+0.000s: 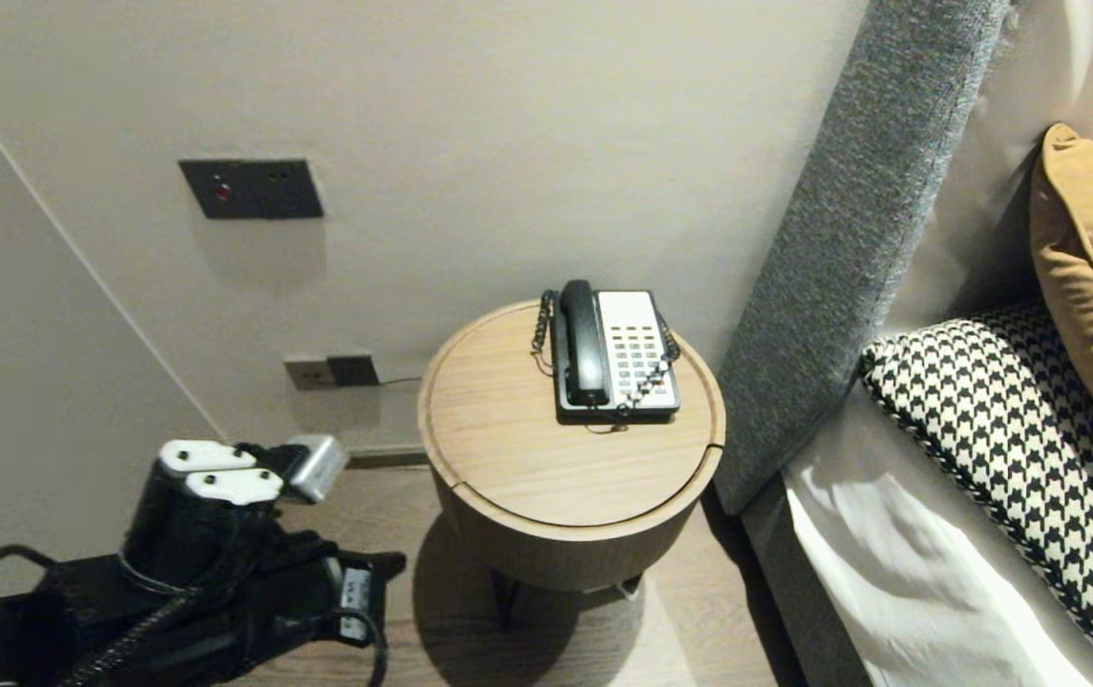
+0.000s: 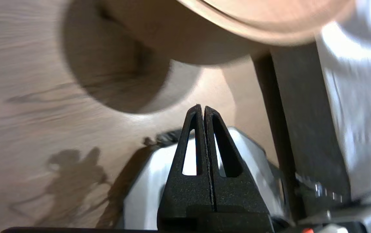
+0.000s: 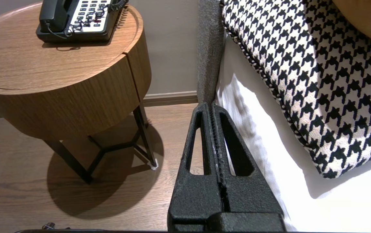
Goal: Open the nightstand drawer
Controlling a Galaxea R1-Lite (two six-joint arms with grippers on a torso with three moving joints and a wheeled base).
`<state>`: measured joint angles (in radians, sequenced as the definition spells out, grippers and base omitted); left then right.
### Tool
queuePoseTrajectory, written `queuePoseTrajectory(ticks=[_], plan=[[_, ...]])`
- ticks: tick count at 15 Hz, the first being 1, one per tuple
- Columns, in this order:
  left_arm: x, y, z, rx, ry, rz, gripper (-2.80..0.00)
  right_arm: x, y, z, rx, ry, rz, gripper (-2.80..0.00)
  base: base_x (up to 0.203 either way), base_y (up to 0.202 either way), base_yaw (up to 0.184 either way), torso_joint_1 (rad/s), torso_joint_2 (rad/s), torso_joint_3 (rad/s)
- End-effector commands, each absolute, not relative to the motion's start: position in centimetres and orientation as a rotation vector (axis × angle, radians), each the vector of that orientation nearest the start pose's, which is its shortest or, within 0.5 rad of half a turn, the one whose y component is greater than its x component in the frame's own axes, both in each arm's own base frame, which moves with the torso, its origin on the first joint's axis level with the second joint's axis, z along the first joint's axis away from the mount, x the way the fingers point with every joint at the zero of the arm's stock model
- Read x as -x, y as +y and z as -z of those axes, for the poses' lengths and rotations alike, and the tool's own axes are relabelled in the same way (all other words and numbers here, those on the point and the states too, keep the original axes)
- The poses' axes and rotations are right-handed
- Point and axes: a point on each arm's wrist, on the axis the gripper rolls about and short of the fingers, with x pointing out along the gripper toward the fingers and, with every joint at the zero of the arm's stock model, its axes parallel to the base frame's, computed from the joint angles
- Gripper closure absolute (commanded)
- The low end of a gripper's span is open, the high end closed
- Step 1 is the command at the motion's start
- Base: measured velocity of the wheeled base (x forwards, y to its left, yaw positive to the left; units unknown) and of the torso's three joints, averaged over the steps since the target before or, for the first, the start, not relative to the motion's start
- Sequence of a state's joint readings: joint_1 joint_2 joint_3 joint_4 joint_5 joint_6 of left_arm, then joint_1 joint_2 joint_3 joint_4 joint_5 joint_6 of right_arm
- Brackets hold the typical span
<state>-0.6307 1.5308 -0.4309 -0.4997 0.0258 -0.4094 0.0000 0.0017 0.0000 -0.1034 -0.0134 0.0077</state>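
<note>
**Both grippers shut and empty; telephone at the back of the round table**

The fingers of the left gripper (image 2: 202,108) are pressed flat together with nothing between them. The gripper is low over the wooden floor (image 1: 393,515), left of the side table (image 1: 508,448) and below its rim. The fingers of the right gripper (image 3: 212,106) are likewise closed on nothing, hanging beside the bed edge, well apart from the table.

The telephone (image 1: 615,355) sits on the table's back right part, close to the raised rim. Its long axis runs from the table's front toward the wall. The black handset (image 1: 582,343) lies in its cradle along the phone's left side, parallel to that axis, with the keypad to its right. The coiled cord (image 1: 653,377) trails across the keys and round the back.

The front and left of the tabletop are bare wood. The wall is close behind the table, and the grey headboard (image 1: 851,248) stands just beside its right edge, with a houndstooth pillow (image 1: 1014,429) beyond.
</note>
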Motion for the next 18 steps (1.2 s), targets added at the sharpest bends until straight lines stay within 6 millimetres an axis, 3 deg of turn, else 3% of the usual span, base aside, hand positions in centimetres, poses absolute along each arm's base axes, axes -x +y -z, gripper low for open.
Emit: queuePoseTrajectory(ticks=[1,5,10,14,18], plan=[[-16.4,-9.3,-14.8,0.264,0.574,0.393,0.00,2.0,0.0,-7.5,-0.008,-0.063,0.014,0.00,0.000,0.000,0.000,0.000,0.00,0.000],[-13.7,-3.7,-17.5,0.232,0.434,0.257,0.00,2.0,0.0,-7.5,-0.008,-0.063,0.014,0.00,0.000,0.000,0.000,0.000,0.00,0.000],[-6.7,-1.4,-19.0,0.210,0.281,0.225,0.00,2.0,0.0,-7.5,-0.008,-0.063,0.014,0.00,0.000,0.000,0.000,0.000,0.00,0.000],[-1.5,-0.4,-16.5,0.198,0.243,0.167,0.00,2.0,0.0,-7.5,-0.008,-0.063,0.014,0.00,0.000,0.000,0.000,0.000,0.00,0.000],[0.3,-0.2,-12.8,0.168,0.257,0.046,0.00,2.0,0.0,-7.5,-0.008,-0.063,0.014,0.00,0.000,0.000,0.000,0.000,0.00,0.000]])
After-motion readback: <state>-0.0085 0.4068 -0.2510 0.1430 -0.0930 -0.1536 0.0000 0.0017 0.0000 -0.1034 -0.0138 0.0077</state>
